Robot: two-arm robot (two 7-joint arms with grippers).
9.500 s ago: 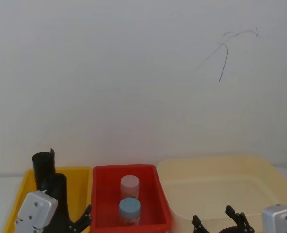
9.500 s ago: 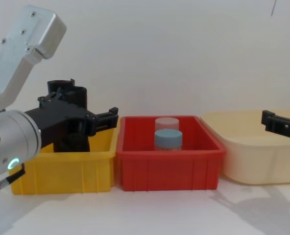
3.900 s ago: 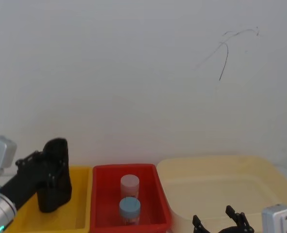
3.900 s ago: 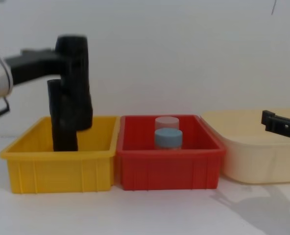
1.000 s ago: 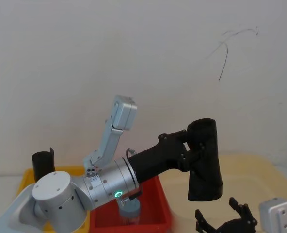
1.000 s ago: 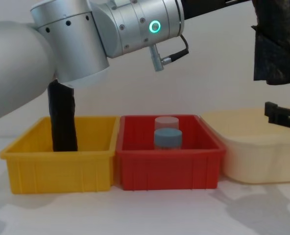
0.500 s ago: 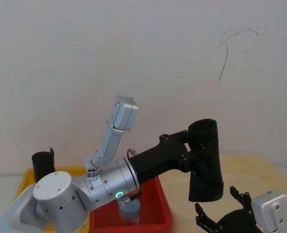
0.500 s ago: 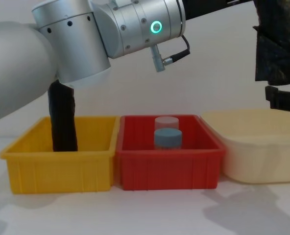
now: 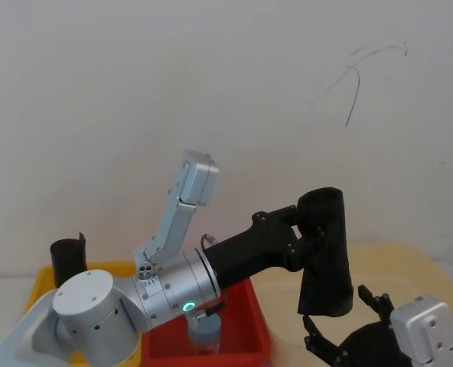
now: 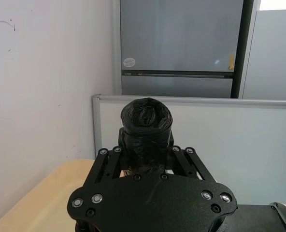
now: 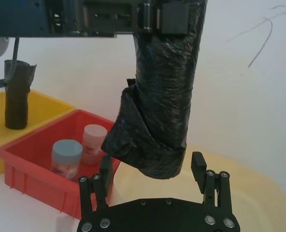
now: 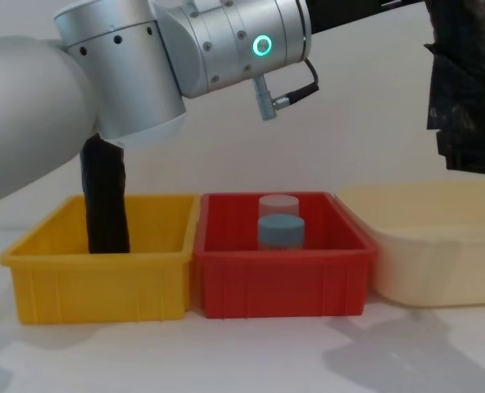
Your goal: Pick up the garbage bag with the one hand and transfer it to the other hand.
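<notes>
On the white table [image 12: 226, 352] stand three bins in a row: a wide cream plastic tub [image 12: 423, 246] on the right, a red plastic bin [image 12: 279, 282] in the middle and a yellow plastic bin [image 12: 103, 286] on the left. The thick silver left arm [image 12: 144, 57] with its glowing teal ring reaches across above them.

Its black two-finger left tool [image 9: 309, 238] is clamped on the upper part of the garbage bag [image 9: 326, 256], a tight roll of crinkly black plastic film. The bag hangs upright in the air over the cream tub.

A second black roll [image 12: 105, 205] stands in the yellow bin.

The black right tool [image 9: 343, 319] sits just under the held roll with its jaws spread, one on each side of the roll's lower end, seemingly not touching it.

The pick-up looks done. The right tool's grasp and the left tool's release are left.
</notes>
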